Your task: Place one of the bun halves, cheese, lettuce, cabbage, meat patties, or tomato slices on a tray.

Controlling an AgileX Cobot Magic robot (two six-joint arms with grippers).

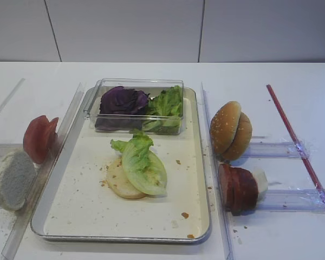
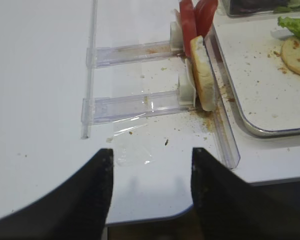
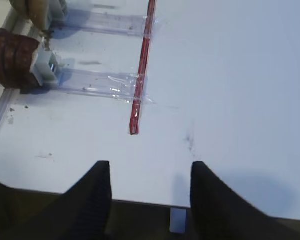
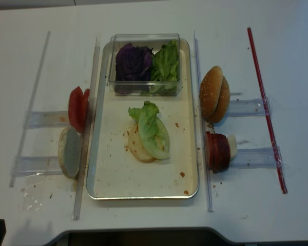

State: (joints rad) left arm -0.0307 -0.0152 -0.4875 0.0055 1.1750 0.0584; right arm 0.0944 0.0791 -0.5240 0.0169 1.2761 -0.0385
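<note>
The silver tray [image 1: 86,208] [image 4: 115,179] lies in the middle. On it a pale green lettuce leaf [image 1: 144,165] [image 4: 155,136] rests over a flat bun half [image 1: 118,183] [image 4: 135,149]. Tomato slices [image 1: 39,138] [image 2: 195,20] and a pale bun half [image 1: 12,179] [image 2: 202,72] stand on edge left of the tray. Sesame bun halves [image 1: 230,130] and meat patties [image 1: 236,188] [image 3: 10,57] stand on the right. My left gripper [image 2: 150,152] hangs open over the table's front edge, holding nothing. My right gripper [image 3: 149,165] is open and holds nothing either.
A clear plastic box [image 1: 176,86] at the tray's far end holds purple cabbage [image 1: 123,101] and dark green leaves [image 1: 167,103]. Clear plastic rails [image 2: 135,102] [image 3: 97,82] hold the standing food. A red strip [image 3: 142,65] [image 1: 298,146] is taped at the far right.
</note>
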